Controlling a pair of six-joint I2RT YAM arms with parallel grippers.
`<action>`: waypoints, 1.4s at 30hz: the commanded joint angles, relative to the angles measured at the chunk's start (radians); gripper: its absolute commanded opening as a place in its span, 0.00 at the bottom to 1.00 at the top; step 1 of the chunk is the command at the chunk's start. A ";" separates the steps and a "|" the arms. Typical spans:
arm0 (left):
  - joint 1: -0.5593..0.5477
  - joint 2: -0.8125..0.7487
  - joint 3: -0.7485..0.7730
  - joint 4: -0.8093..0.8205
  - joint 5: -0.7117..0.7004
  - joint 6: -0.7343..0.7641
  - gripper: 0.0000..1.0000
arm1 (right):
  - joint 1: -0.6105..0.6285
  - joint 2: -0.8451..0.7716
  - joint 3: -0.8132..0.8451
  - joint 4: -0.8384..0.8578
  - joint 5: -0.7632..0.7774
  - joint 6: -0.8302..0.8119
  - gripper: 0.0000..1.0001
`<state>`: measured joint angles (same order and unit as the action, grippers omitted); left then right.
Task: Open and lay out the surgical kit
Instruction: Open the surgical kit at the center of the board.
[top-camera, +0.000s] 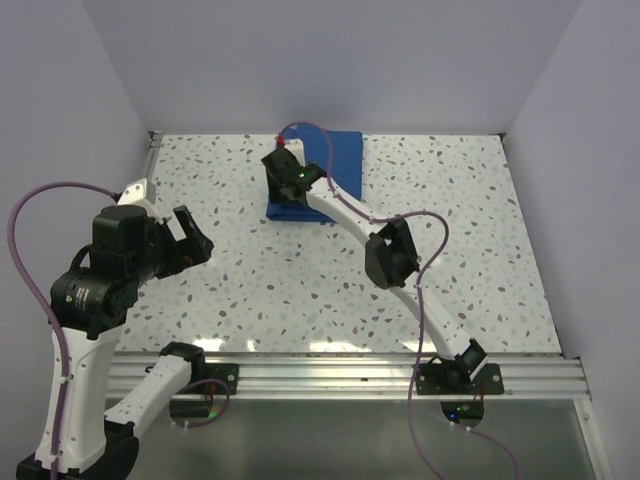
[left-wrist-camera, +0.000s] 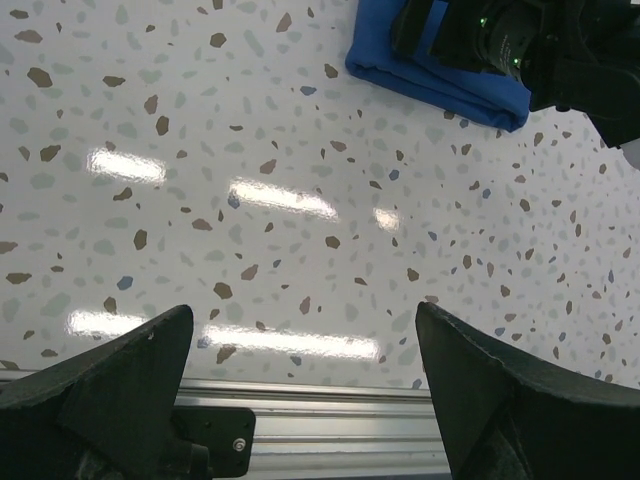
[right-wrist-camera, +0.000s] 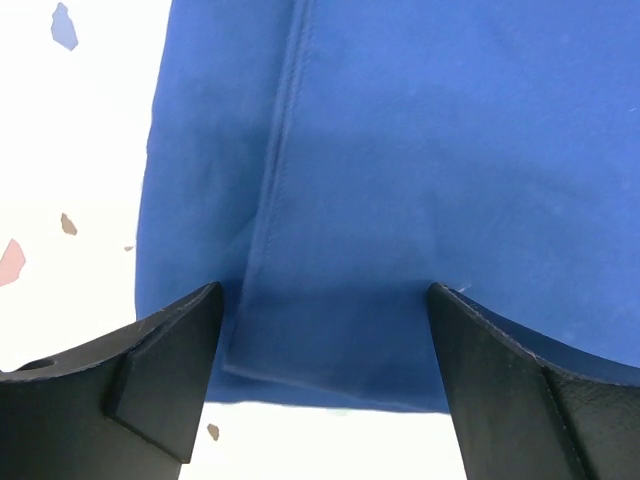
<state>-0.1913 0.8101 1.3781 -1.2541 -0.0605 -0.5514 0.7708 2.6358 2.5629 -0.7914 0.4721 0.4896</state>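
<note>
Your right gripper (right-wrist-camera: 325, 300) hangs over the folded royal-blue cloth wrap (top-camera: 345, 160), which lies at the far middle of the table (top-camera: 470, 240). Its fingers (right-wrist-camera: 160, 360) stand wide apart, straddling a stitched hem near the wrap's edge; whether they touch the cloth you cannot tell. Your left gripper (left-wrist-camera: 305, 325) hovers above bare speckled table at the left side, well apart from the wrap, fingers wide apart and holding nothing.
</note>
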 joint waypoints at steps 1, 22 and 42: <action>-0.002 0.011 -0.016 0.044 -0.005 0.031 0.96 | 0.044 -0.020 -0.012 0.015 -0.020 -0.008 0.87; -0.002 0.020 -0.088 0.142 0.050 0.021 0.96 | 0.013 -0.169 -0.070 -0.043 0.114 -0.048 0.00; -0.046 0.355 -0.131 0.545 0.099 0.039 0.94 | -0.344 -0.824 -0.871 -0.135 0.451 -0.050 0.99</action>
<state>-0.2058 1.1011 1.2488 -0.8623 0.0319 -0.5125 0.4576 1.8618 1.7672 -0.8543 0.8162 0.3962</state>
